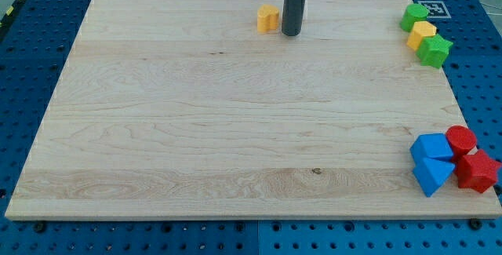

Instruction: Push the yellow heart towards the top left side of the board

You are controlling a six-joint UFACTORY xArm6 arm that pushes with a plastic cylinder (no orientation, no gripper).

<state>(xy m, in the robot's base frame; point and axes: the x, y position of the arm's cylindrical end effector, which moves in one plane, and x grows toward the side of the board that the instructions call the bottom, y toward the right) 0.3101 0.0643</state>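
One small yellow heart [268,19] sits near the counter's [196,129] top edge, our tip [291,33] just beside its right flank, holding nothing. We judge it light, stiff and slippery; push its right face squarely leftward.

The rod [295,4] is cut off by the view's top edge to the right of the yellow heart [268,19], so the arm is unseen. The heart's shape is too small to tell clearly.
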